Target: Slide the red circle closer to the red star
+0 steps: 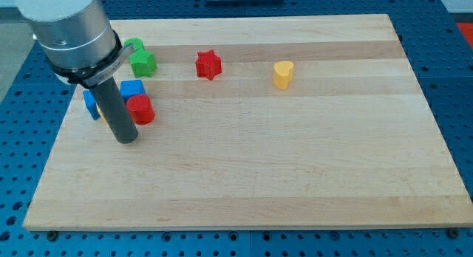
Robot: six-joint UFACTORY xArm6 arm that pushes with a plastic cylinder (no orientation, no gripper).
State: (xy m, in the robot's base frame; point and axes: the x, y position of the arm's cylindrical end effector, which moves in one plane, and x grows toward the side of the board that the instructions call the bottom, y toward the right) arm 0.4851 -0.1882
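Observation:
The red circle (pixel 141 109) lies at the view's left part of the wooden board (pixel 295 176). The red star (pixel 208 64) lies up and to the right of it, well apart. My tip (pixel 127 140) rests on the board just below and left of the red circle, very near it. A blue block (pixel 132 88) touches the red circle from above. The arm hides part of the blocks behind it.
A green star-like block (pixel 143 61) and a green block (pixel 134 45) behind it lie at the top left. A second blue block (pixel 91 104) sits left of the rod. A yellow heart (pixel 283 74) lies right of the red star.

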